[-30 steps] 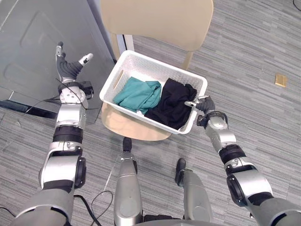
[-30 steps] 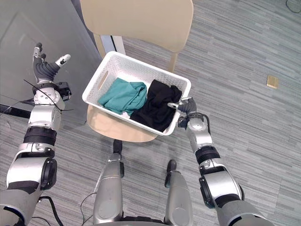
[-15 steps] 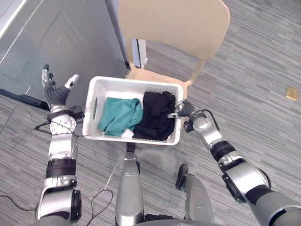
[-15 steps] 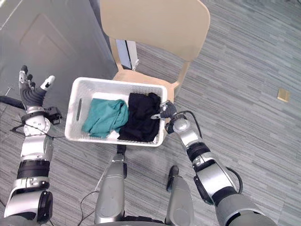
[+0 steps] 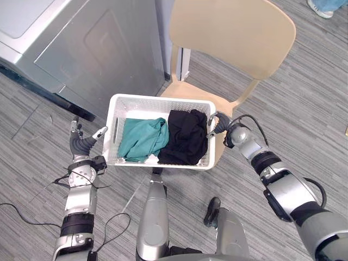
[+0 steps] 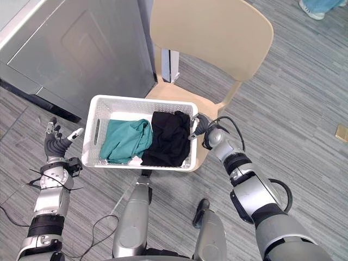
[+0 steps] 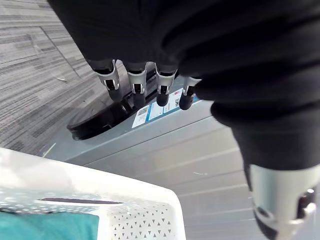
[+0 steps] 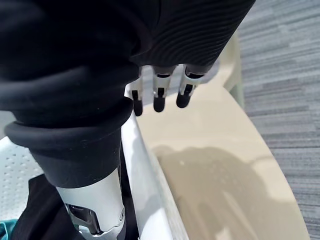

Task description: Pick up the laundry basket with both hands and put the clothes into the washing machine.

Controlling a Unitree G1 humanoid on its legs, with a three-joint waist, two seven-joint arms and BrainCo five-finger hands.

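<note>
The fingers (image 7: 134,84) of the left hand (image 5: 81,145) are straight and spread, with the thumb held apart, and they hold nothing. This hand is raised just beside the left end of the laundry basket (image 5: 157,98), near the handle slot (image 5: 115,134) in that end wall but clear of it. In the left wrist view the fingers point toward the grey front of the washing machine (image 5: 92,49), with a white corner of the basket below them. The fingers (image 8: 159,96) of the right hand (image 5: 218,124) lie against the outside of the basket's right end wall, and the thumb (image 8: 95,207) reaches down inside it, so the open hand straddles the rim without pinching it. The basket is white with perforated walls and sits level over the front part of the seat of a beige chair (image 5: 234,32). Its left half reaches out past the seat, over the grey striped floor (image 5: 304,109). I cannot tell whether its base bears on the seat. Inside it, a crumpled teal garment (image 5: 140,140) fills the left half and a black garment (image 5: 186,136) fills the right half, the two touching in the middle. The black one lies just beside the right hand's thumb. The washing machine stands behind and to the left of the chair. A person's shoe (image 5: 319,6) shows at the far right.
</note>
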